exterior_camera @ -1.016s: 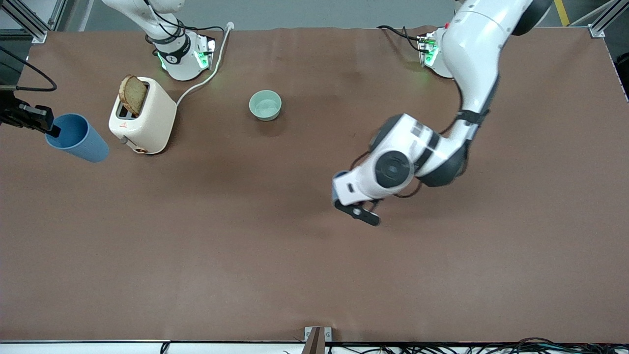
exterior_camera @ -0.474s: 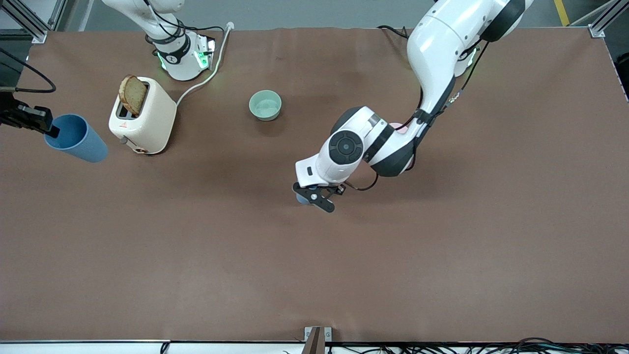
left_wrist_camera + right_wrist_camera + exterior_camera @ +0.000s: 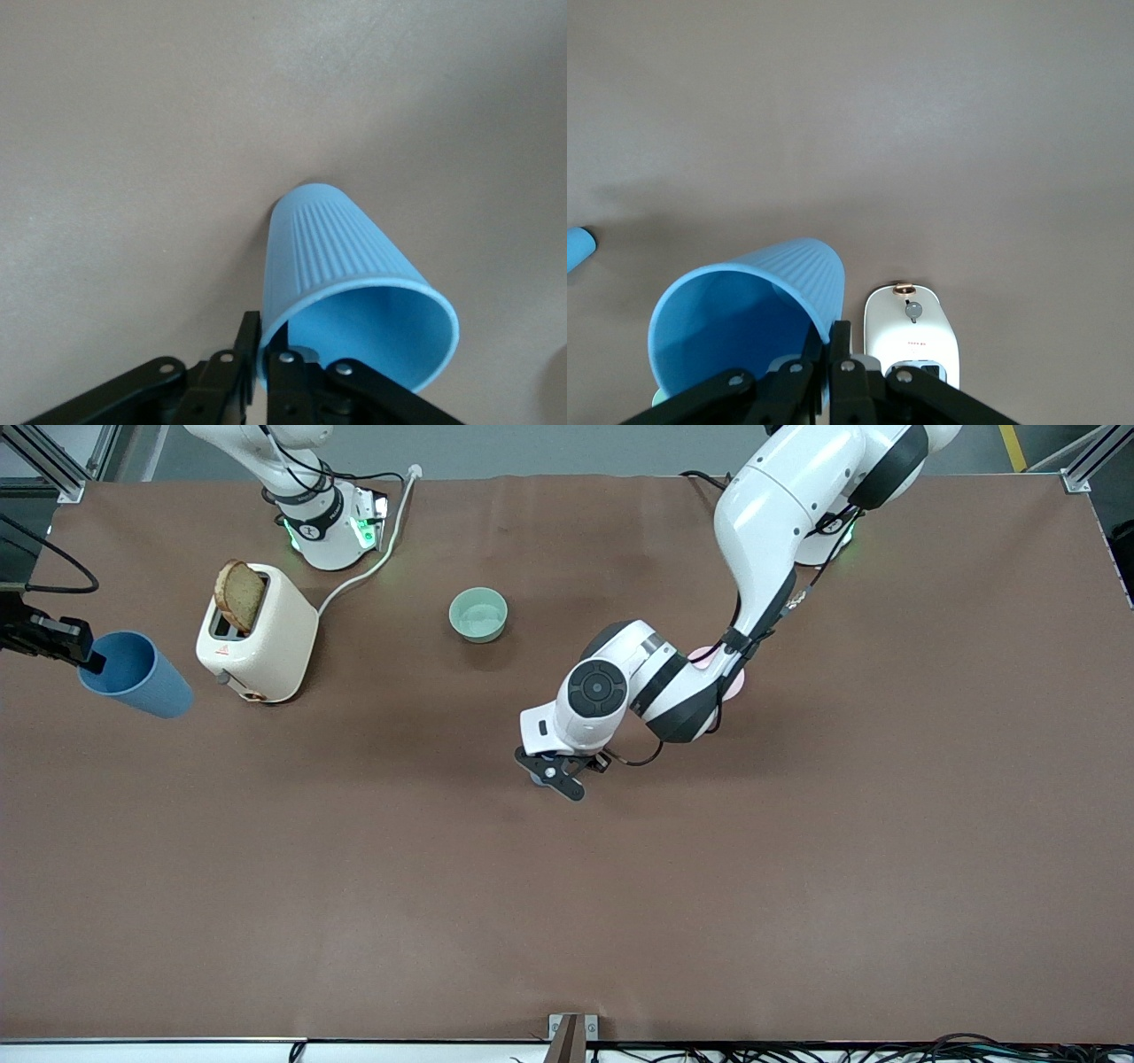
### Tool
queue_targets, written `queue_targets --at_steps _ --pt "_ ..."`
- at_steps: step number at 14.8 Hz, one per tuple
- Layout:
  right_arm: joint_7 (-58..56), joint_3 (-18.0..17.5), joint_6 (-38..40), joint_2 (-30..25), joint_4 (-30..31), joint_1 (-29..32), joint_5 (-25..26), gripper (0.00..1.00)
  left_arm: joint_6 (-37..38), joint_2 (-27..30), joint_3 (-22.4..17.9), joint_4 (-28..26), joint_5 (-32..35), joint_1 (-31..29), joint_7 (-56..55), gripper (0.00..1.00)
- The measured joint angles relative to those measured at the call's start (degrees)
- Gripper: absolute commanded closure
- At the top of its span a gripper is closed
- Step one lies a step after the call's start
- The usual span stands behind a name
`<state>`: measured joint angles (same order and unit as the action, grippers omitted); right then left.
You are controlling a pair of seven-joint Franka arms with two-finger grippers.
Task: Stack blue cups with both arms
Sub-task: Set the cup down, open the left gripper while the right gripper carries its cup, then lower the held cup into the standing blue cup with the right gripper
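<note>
One blue cup (image 3: 354,283) leans with its base down on the brown table near the middle. My left gripper (image 3: 263,347) is shut on its rim, one finger inside and one outside. From the front, the left gripper (image 3: 547,771) hides all but a sliver of this blue cup (image 3: 536,779). The other blue cup (image 3: 137,675) hangs tilted over the right arm's end of the table, beside the toaster. My right gripper (image 3: 91,661) is shut on its rim. The right wrist view shows the right gripper (image 3: 833,350) pinching that cup's (image 3: 744,319) wall.
A cream toaster (image 3: 257,638) with a slice of bread (image 3: 239,595) stands near the right arm's base, and its white cable (image 3: 372,558) runs toward the base. A mint-green bowl (image 3: 478,615) sits mid-table. A pink bowl (image 3: 735,682) lies partly under the left arm.
The left arm has swung its cup toward the middle of the table and set it lower. The right gripper and its cup have hardly moved.
</note>
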<state>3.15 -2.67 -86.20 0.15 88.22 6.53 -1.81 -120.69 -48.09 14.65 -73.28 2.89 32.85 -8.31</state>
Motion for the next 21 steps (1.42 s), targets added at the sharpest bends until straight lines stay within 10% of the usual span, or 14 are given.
queue_targets --at_steps 11,21 --pt "0.4 -2.2 -0.6 0.2 -0.1 -0.3 0.0 1.00 13.6 11.8 -0.7 2.6 0.5 -3.5 -0.2 0.00" --pt "39.6 -29.1 -13.9 6.4 2.4 -2.2 1.7 1.00 17.3 18.8 -1.2 2.1 1.9 -31.5 0.4 0.00"
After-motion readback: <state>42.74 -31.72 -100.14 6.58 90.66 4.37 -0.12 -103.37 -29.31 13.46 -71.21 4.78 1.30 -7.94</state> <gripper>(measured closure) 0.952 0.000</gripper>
